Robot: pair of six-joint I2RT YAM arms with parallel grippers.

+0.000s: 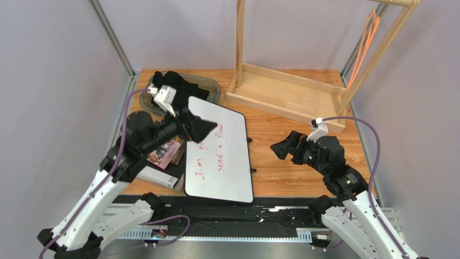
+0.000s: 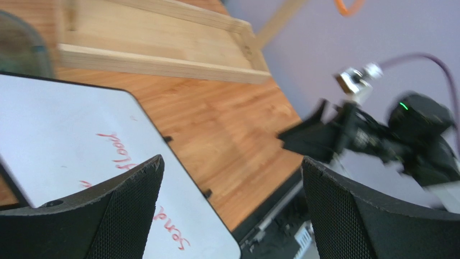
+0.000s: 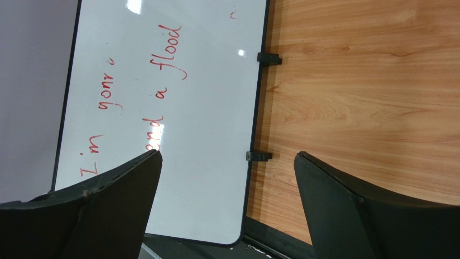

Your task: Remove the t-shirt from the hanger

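The t-shirt (image 1: pixel 174 84) lies as a crumpled black bundle in a grey tray (image 1: pixel 210 86) at the back left; its print is hidden. The orange hanger (image 1: pixel 366 39) hangs bare from the wooden rack's top bar at the back right, and a bit of it shows in the left wrist view (image 2: pixel 348 6). My left gripper (image 1: pixel 204 127) is open and empty above the whiteboard's far end, right of the t-shirt; its wrist view (image 2: pixel 232 210) shows nothing between the fingers. My right gripper (image 1: pixel 282 147) is open and empty over the bare table right of the whiteboard, as its wrist view (image 3: pixel 227 205) also shows.
A whiteboard (image 1: pixel 218 156) with red writing lies in the middle of the table. The wooden rack's base (image 1: pixel 286 94) stands at the back right. A book (image 1: pixel 164 154) and a white box (image 1: pixel 156 177) lie at the near left, under my left arm.
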